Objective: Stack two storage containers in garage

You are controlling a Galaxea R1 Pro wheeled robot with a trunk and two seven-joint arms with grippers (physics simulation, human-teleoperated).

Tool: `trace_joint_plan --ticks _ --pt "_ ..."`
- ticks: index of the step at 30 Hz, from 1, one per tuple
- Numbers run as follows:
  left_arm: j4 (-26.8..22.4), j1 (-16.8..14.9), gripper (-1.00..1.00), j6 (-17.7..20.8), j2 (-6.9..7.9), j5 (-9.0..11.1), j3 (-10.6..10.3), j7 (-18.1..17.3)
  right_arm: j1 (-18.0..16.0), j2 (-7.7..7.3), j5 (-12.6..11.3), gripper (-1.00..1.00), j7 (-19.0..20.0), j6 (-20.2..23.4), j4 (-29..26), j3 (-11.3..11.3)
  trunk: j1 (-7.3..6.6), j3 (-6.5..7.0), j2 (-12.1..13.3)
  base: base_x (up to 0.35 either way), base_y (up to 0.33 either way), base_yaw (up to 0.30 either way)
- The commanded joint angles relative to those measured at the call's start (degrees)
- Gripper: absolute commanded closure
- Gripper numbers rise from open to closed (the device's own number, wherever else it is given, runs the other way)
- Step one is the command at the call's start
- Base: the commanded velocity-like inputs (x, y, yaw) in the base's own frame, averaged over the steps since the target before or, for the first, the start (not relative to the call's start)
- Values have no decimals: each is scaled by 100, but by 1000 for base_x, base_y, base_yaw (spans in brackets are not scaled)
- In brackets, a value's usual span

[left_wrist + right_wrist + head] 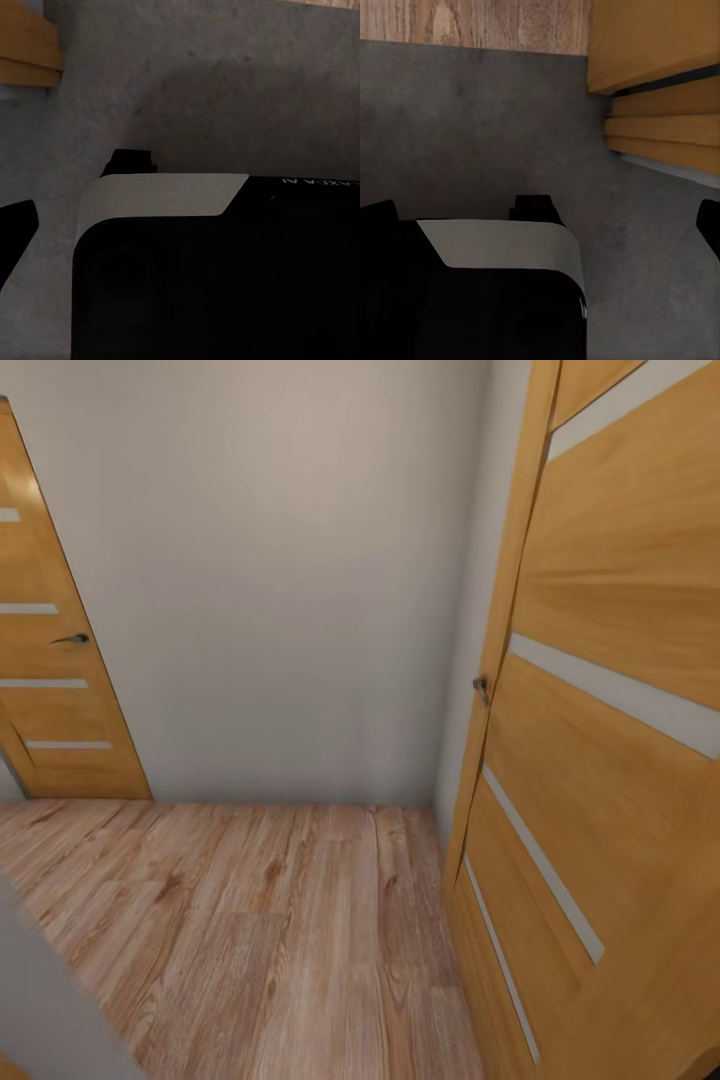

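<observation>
Ahead of the robot, head cam shows a plain grey-white wall (290, 580), light wood plank flooring (250, 920), a closed wood door (50, 660) w/ dark handle on the left, and an open wood door (600, 760) swung close on the right. No orange-red containers in sight, so I judge the robot is in transit w/o a bin in hand. Wrist cams look down over the robot's own dark base w/ white trim (502, 247) onto dark grey concrete floor (472, 120); right wrist cam also catches the plank-to-concrete edge and a door corner (660, 45). Fingers' state: can't tell for either gripper, since only dark slivers sit at frame edges. Risks: base clipping the open door leaf or frame b/c it hangs so near; driving on blind w/ the containers out of view, so wrong heading wastes time.
</observation>
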Motion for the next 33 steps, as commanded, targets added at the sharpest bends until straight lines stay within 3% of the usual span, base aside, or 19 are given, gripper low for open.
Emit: trace_joint_plan --ticks 1,10,33 --pt "3 -1 -100 -16 -2 43 -1 11 -6 6 -57 -100 -2 -33 18 48 1 -6 -3 193 0 0" --pt "3 2 -100 -29 -2 36 0 11 -9 -9 -56 -100 -2 -33 18 49 1 -6 -3 245 0 0" --pt "3 2 -100 -29 3 35 0 9 -8 -19 -56 -100 -2 -50 18 47 1 -6 -3 46 0 45"
